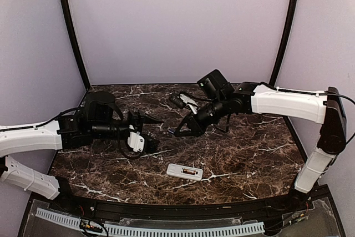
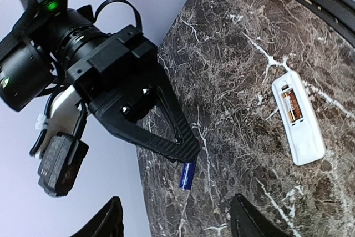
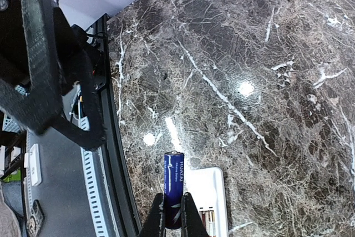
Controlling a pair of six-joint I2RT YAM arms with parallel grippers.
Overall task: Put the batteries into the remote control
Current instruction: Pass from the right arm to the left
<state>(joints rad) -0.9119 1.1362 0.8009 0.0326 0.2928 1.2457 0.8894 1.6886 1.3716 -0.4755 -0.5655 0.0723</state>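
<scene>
The right claw [image 3: 173, 217] is clamped on one end of a slim blue cylindrical battery [image 3: 173, 184], whose other end sticks out past the fingertips over the dark brown, white-veined marble table [image 1: 249, 154]. The left claw [image 2: 177, 220] hangs near it, facing it, with its fingers apart and empty. Closer to the arm bases, the small slim white plastic remote control [image 1: 184, 171] lies back up on the table. A second battery with orange marks [image 2: 292, 106] sits in its open bay.
</scene>
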